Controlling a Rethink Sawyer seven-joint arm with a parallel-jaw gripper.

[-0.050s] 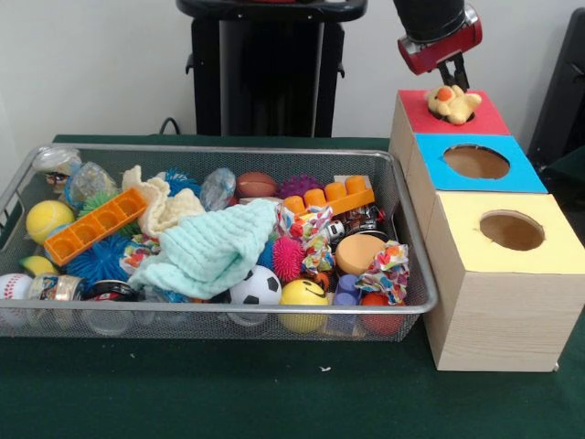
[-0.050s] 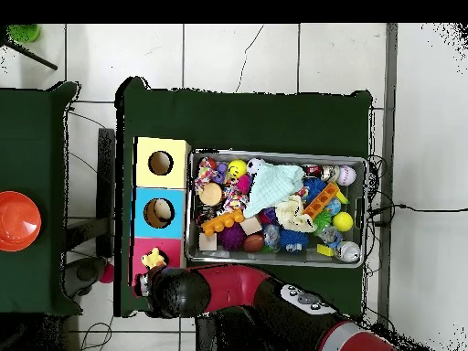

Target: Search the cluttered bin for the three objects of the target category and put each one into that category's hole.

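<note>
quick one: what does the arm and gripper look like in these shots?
The arm is a thick rounded tube, red with black joint sections and a dark cap at the wrist. The gripper has thin dark fingers below a red collar. No loose cables show on the arm.

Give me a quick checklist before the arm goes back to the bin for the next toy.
1. Yellow plush toy at the red box: ok, it sits in the hole.
2. Toy fully dropped through: not ok, it pokes above the top.
3. Tool clear of the toy: cannot tell, its tips are right at the toy.
4. Blue box hole clear: ok from the front view.
5. Yellow box hole clear: ok.
6. Wire bin contents reachable: not ok, the mint cloth covers items in the middle.
</note>
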